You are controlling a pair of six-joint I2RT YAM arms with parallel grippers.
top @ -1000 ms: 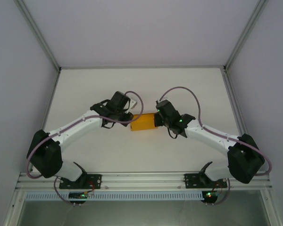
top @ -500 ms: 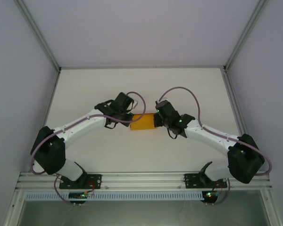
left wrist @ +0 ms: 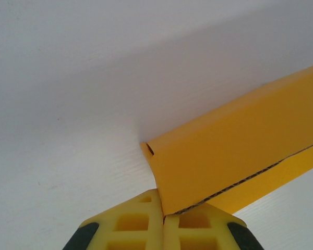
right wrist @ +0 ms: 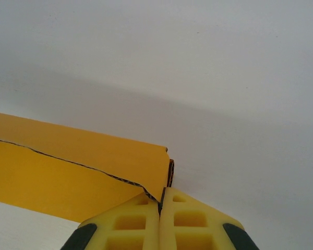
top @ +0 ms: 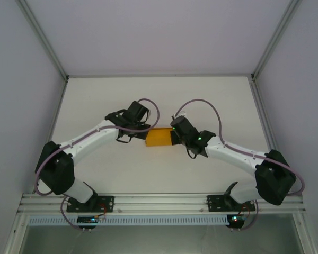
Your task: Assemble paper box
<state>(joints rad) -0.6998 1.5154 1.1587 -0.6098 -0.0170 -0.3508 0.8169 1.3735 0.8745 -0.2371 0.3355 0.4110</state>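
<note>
The orange-yellow paper box [top: 159, 137] is held above the white table between my two arms, its folded panels showing corrugated cut edges. In the left wrist view my left gripper [left wrist: 163, 213] is shut on the box's [left wrist: 235, 151] near corner, the card pinched between the yellow fingers [left wrist: 128, 226]. In the right wrist view my right gripper [right wrist: 159, 202] is shut on the opposite corner of the box [right wrist: 78, 166], where a flap edge enters the jaws. From above, the left gripper [top: 144, 132] and right gripper [top: 173, 135] meet the box at its two ends.
The white table [top: 159, 100] extends behind the box to the back wall. Metal frame posts [top: 42, 39] rise at the back corners. The aluminium rail [top: 159, 201] carrying both arm bases runs along the near edge.
Both grippers have barely moved, with the box held between them. The left wrist has turned and its cable loop shifted.
</note>
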